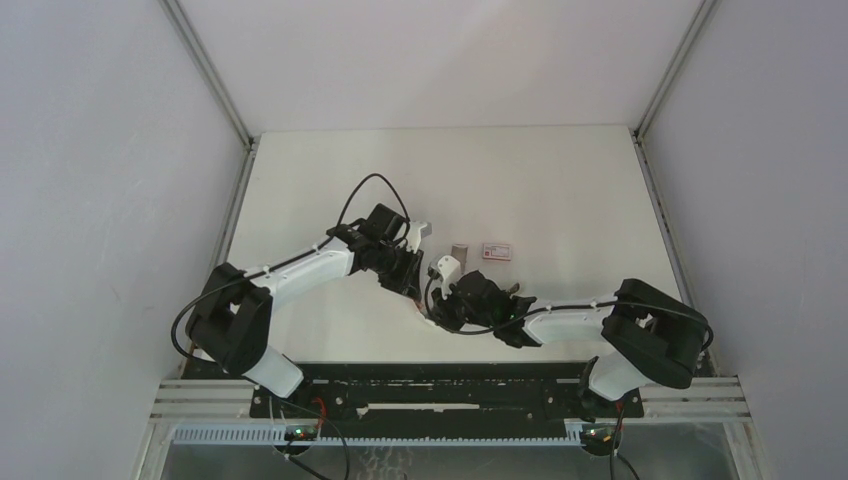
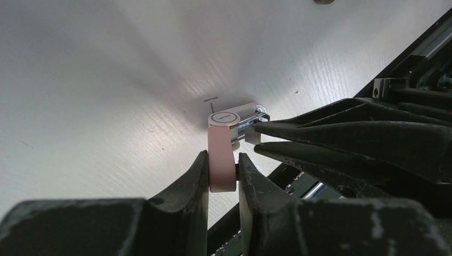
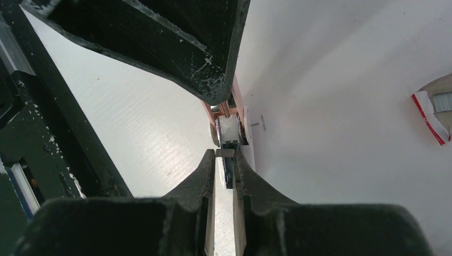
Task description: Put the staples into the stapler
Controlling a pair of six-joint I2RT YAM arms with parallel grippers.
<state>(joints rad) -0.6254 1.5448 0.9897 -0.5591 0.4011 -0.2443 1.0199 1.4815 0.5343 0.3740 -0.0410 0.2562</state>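
Observation:
My left gripper (image 2: 223, 169) is shut on the pale pink body of the stapler (image 2: 221, 152) and holds it upright above the table. The stapler's pink top is swung open and its metal channel (image 2: 250, 121) shows. My right gripper (image 3: 224, 156) is shut on a small silvery strip of staples (image 3: 224, 153), with its tips right at the open channel of the stapler (image 3: 230, 130). In the top view the two grippers meet at the stapler (image 1: 447, 268) in the middle of the table. The white, red-printed staples box (image 1: 497, 251) lies just behind.
A small grey-brown piece (image 1: 459, 251) lies next to the box on its left. The box's red-edged corner (image 3: 429, 114) shows at the right edge of the right wrist view. A black rail (image 1: 450, 385) runs along the table's near edge.

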